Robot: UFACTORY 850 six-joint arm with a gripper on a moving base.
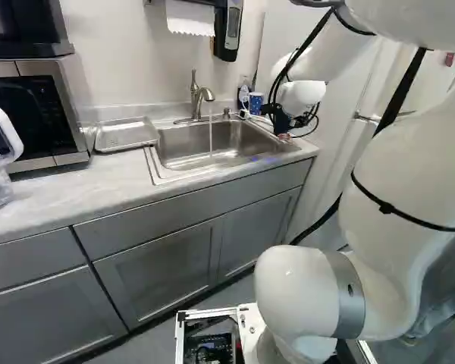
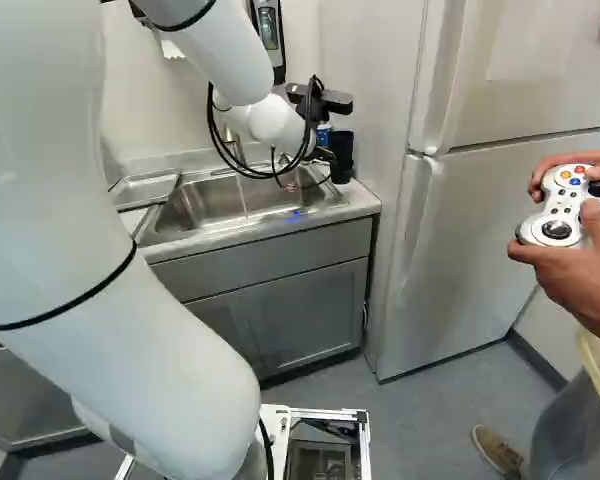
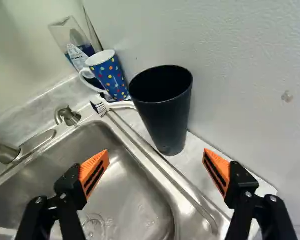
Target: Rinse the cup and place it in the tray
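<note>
Gripper (image 3: 156, 154), open and empty, its fingers parted probably to straddle the black cup (image 3: 162, 112), upright on the counter (image 3: 191, 162) beside the sink (image 3: 127, 185). Water (image 1: 211, 130), though faint, seems to run for rinsing; the tray (image 1: 126, 135), at the sink's opposite side, awaits placement.
</note>
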